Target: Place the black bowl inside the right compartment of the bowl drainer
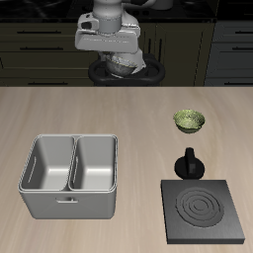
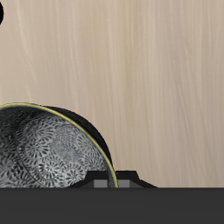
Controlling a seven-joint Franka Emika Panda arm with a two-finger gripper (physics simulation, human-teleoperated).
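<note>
Stove plate (image 1: 206, 210) lay nearest, empty. Black bowl (image 2: 48, 149), speckled grey glossy inside, hung clamped in gripper (image 1: 126, 71) at twelve o'clock, above table's back. Bowl drainer (image 1: 69, 202) held nothing in either well.

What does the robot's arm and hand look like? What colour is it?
The robot's hand, the gripper, is a wide, boxy block, light grey and whitish with rounded edges. Above it sits a round white and grey wrist section. Its fingers are black with grey pads, and no cables or markings show.
</note>
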